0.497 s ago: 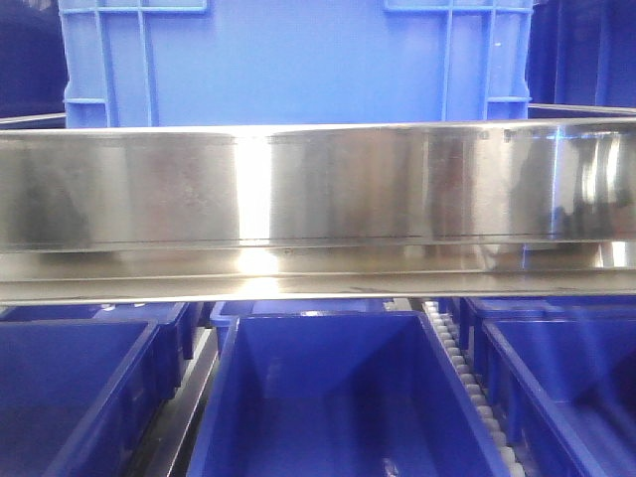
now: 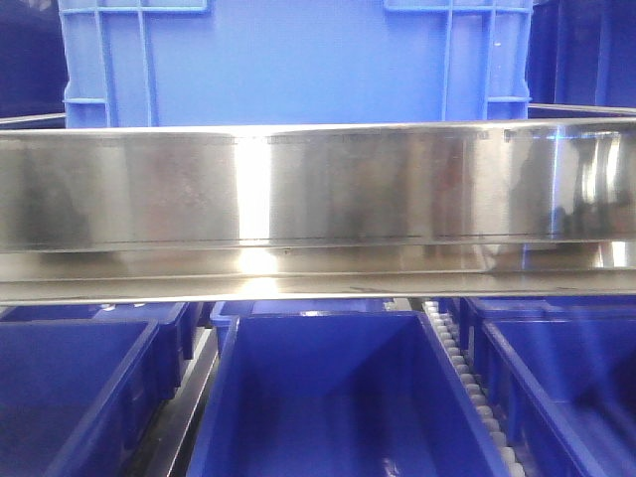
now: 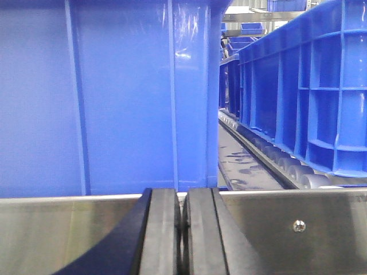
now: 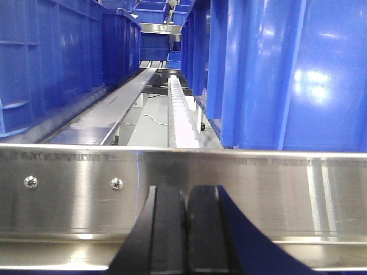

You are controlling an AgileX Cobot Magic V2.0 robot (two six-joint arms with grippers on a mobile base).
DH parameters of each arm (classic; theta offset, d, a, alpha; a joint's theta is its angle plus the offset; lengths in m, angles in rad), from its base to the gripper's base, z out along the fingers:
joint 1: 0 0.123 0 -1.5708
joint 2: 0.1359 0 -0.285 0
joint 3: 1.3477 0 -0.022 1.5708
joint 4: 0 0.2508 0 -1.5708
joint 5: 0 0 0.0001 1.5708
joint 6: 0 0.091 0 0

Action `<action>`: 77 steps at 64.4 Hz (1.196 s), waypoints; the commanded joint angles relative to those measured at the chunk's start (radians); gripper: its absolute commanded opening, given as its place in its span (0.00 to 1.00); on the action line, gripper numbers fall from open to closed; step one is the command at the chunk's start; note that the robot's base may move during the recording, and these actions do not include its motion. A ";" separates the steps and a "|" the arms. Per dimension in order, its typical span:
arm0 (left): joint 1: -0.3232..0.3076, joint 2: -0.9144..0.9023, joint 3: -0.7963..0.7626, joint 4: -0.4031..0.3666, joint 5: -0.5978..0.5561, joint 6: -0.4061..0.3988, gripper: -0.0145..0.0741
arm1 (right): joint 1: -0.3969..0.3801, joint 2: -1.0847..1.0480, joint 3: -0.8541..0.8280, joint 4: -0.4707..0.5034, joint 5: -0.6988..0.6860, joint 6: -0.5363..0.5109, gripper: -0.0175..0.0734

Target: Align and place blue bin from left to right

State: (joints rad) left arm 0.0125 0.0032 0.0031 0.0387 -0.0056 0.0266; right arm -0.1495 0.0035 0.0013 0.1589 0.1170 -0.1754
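The large light-blue ribbed plastic bin (image 2: 298, 60) stands upright just behind the brushed steel rail (image 2: 318, 189), broad wall facing the front camera, long axis running along the rail. The left fingers (image 3: 163, 229) and the right fingers (image 4: 168, 229) are each pressed together, empty.

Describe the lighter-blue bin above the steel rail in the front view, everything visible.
The blue bin is a large, bright light-blue plastic crate, upright, squarely facing the camera. Its front wall is smooth in the middle with raised rib framing at both corners. The top is cut off by the picture edge and the base is hidden behind the steel rail, so what it rests on cannot be seen.
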 commanded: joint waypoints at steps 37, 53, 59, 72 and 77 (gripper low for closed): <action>-0.005 -0.003 -0.008 -0.017 -0.091 0.000 0.17 | -0.005 -0.003 -0.001 0.049 -0.198 -0.008 0.10; -0.005 -0.003 -0.281 -0.017 -0.001 0.000 0.17 | -0.005 -0.003 -0.225 0.088 -0.078 -0.008 0.10; -0.007 0.034 -0.432 -0.017 0.115 0.000 0.19 | -0.005 0.008 -0.374 0.088 0.043 -0.008 0.10; -0.007 0.228 -0.706 -0.008 0.315 0.000 0.48 | -0.005 0.186 -0.665 0.088 0.187 -0.008 0.32; -0.007 0.313 -0.760 -0.008 0.333 0.000 0.58 | -0.005 0.272 -0.757 0.088 0.203 -0.008 0.54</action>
State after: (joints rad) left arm 0.0125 0.2385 -0.7062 0.0287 0.2888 0.0266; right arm -0.1495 0.1970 -0.6698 0.2478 0.2966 -0.1754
